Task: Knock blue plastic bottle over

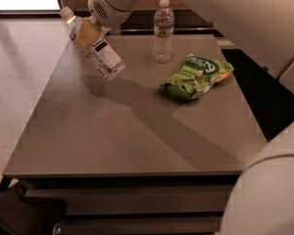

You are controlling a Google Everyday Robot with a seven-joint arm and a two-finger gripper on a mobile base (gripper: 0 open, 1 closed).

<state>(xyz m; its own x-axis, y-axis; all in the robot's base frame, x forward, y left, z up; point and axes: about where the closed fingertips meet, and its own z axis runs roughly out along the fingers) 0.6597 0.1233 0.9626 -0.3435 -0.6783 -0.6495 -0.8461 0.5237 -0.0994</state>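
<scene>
The blue plastic bottle (98, 48) has a white cap and a whitish-blue label with a dark patch. It is tilted steeply over the table's far left part, cap up and to the left, base low near the tabletop. My gripper (90, 29) is at the bottle's upper half, just below the white wrist (110, 3), and it touches the bottle. A slimmer clear water bottle (163, 31) stands upright at the far middle of the table, apart from the gripper.
A green snack bag (196, 76) lies to the right of the water bottle. The grey table (132, 146) drops off to the floor on the left. My white arm fills the upper right and lower right corners.
</scene>
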